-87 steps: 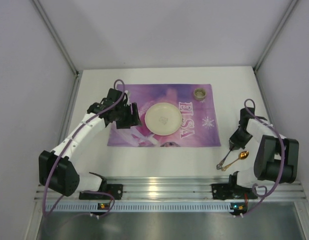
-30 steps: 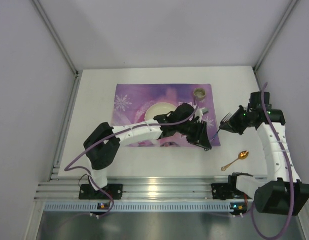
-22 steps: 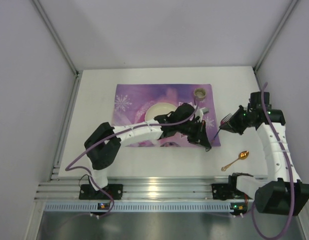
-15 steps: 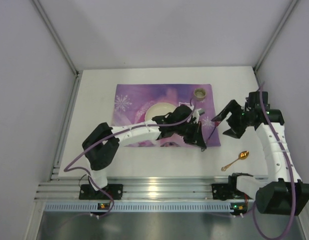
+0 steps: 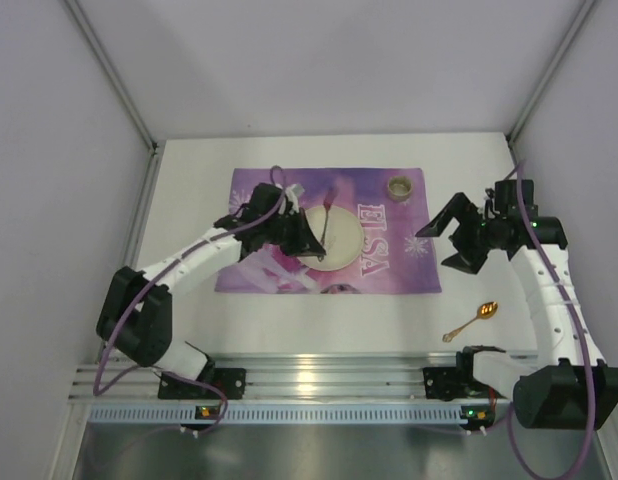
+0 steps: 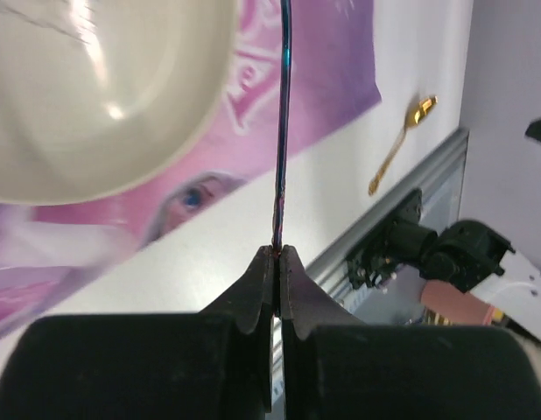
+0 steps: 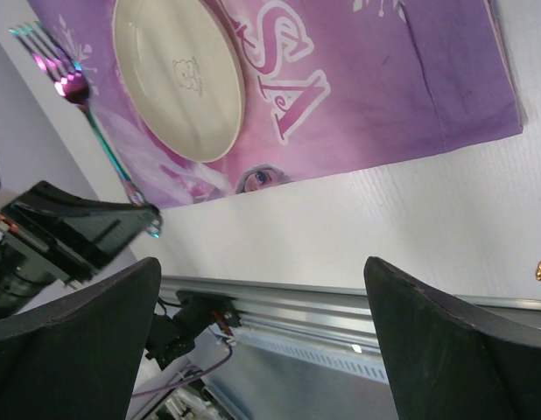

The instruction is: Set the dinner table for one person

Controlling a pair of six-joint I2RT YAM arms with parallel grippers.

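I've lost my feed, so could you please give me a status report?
Left gripper shut on fork, aloft by plate. Right gripper open, empty. Spoon lying on dinner table, near right. Nothing in the way.

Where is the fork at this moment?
In the top view, the fork is at the centre, held by the left gripper above the plate on the placemat.

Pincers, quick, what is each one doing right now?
Left pincer: closed on the fork.
Right pincer: open, holding nothing.
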